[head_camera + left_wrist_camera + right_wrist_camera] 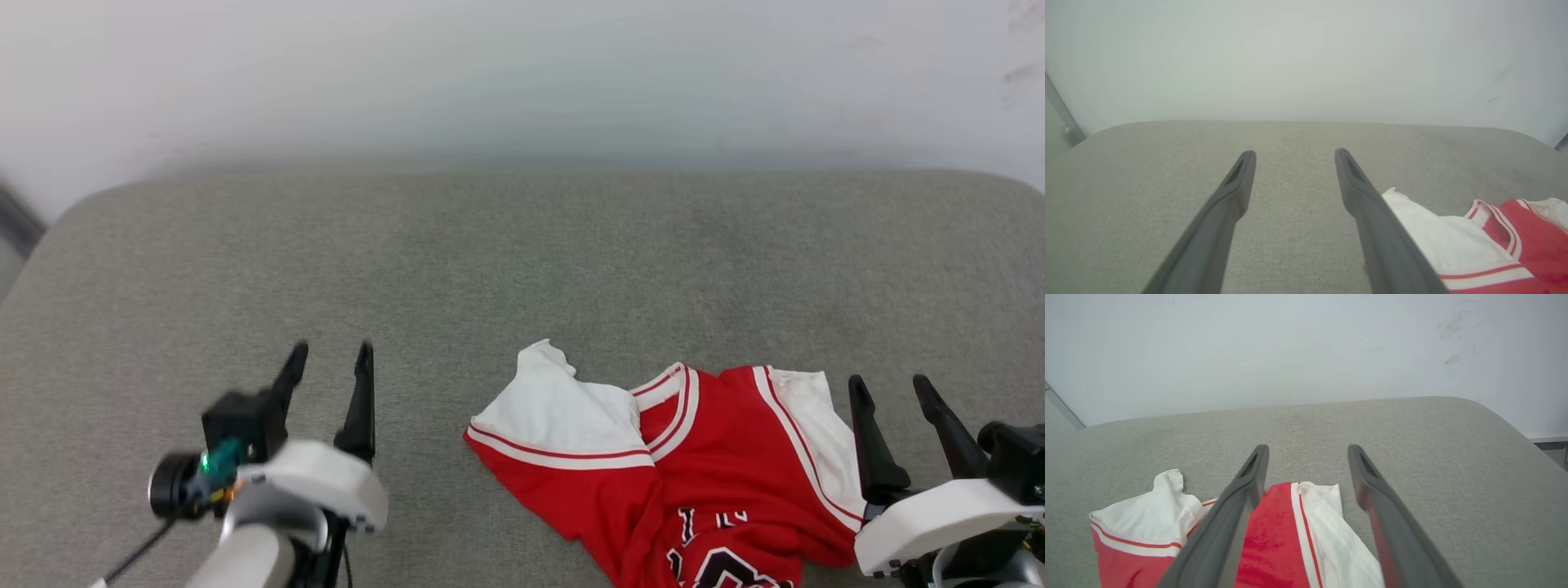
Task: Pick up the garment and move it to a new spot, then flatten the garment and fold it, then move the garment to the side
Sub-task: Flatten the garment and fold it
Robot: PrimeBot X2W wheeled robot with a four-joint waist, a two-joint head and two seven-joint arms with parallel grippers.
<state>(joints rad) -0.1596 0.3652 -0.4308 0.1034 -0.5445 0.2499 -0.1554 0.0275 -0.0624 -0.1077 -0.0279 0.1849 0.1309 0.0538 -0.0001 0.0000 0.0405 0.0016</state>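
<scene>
The garment (702, 465), a red jersey with white sleeves and striped trim, lies crumpled on the grey cushion at the lower right of the head view; black lettering shows near the bottom edge. My right gripper (892, 390) stands open just right of it, above its white sleeve. In the right wrist view the garment (1274, 539) spreads under and left of my open right gripper (1308, 451), nothing held. My left gripper (331, 355) is open over bare cushion well to the left. The left wrist view shows the garment (1474, 241) right of my open left gripper (1294, 155).
The grey upholstered cushion (490, 261) has rounded far corners and ends at a pale wall (522, 73). Its right edge drops off in the right wrist view. Bare fabric stretches across the far half and the left side.
</scene>
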